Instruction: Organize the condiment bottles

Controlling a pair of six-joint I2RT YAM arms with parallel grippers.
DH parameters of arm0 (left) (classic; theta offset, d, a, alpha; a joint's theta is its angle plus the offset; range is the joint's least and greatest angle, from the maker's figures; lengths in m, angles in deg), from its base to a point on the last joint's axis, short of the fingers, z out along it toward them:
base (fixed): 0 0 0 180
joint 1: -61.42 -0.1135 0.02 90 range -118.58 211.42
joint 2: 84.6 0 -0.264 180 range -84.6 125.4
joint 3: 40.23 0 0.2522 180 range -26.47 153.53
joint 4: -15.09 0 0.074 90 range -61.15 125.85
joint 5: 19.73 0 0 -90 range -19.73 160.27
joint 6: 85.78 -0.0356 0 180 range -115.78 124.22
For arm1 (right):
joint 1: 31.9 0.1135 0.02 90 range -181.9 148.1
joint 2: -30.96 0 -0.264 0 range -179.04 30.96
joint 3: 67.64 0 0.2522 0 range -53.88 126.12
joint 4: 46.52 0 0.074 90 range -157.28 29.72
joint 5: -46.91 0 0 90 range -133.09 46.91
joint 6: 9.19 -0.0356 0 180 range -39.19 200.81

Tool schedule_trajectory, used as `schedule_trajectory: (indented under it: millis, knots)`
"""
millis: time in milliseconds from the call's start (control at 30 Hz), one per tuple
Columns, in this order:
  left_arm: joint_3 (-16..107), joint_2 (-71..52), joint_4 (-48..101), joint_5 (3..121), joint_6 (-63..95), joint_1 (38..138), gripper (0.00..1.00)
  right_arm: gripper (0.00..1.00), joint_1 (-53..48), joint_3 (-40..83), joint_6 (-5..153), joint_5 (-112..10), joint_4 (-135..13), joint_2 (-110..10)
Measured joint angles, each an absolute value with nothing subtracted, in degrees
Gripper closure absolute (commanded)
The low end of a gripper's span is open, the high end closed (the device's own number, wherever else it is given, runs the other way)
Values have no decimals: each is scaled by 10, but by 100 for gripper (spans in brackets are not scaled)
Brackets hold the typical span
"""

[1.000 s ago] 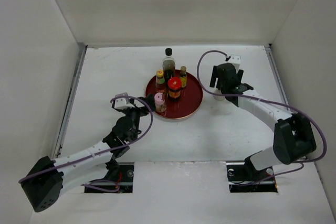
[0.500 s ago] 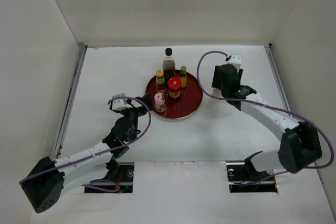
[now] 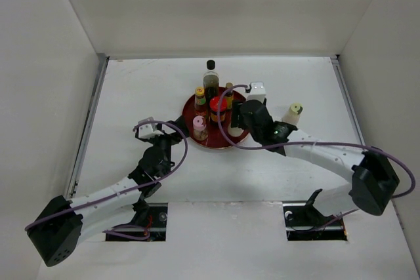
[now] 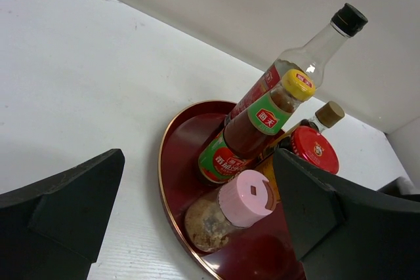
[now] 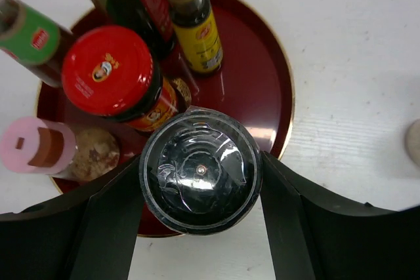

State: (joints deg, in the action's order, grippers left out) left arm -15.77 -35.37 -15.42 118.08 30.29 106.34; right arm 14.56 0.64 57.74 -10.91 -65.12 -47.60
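The round red tray (image 3: 220, 138) holds the tall black-capped bottle (image 3: 210, 77), the yellow-capped red sauce bottle (image 3: 200, 94), the small amber bottle (image 3: 228, 88), the red-lidded jar (image 3: 218, 105) and the pink shaker (image 3: 198, 123). My right gripper (image 3: 237, 124) is shut on a shaker with a dark shiny top (image 5: 200, 170), held over the tray's near right rim (image 5: 282, 106). The cream-topped shaker (image 3: 293, 111) stands on the table to the right. My left gripper (image 3: 172, 129) is open and empty at the tray's left edge; its wrist view shows the pink shaker (image 4: 230, 214) ahead between the fingers.
White walls close in the table at the back and both sides. A metal rail (image 3: 92, 116) runs along the left edge. The right arm's purple cable (image 3: 226, 113) loops over the tray. The cream-topped shaker shows at the right edge of the right wrist view (image 5: 413, 141).
My right arm has swung left from the back right of the table to the tray, carrying the dark-topped shaker. The cream-topped shaker stays behind, now uncovered. The left gripper has barely moved.
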Motion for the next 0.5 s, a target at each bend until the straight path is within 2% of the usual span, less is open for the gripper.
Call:
schedule_trajectory:
  millis: [200,300,400,500]
  knots:
    - [-160,-353,-155,1181,304,1063,0,46,159,-1,567,-108,-622,-540]
    - [-160,-346,-156,1181,304,1061,0,34,164,-5,566,-97,-599,-546]
    - [-160,-340,-156,1180,304,1061,0,14,169,-10,562,-95,-588,-547]
    - [-160,-340,-156,1180,304,1061,0,7,170,-16,557,-97,-583,-544]
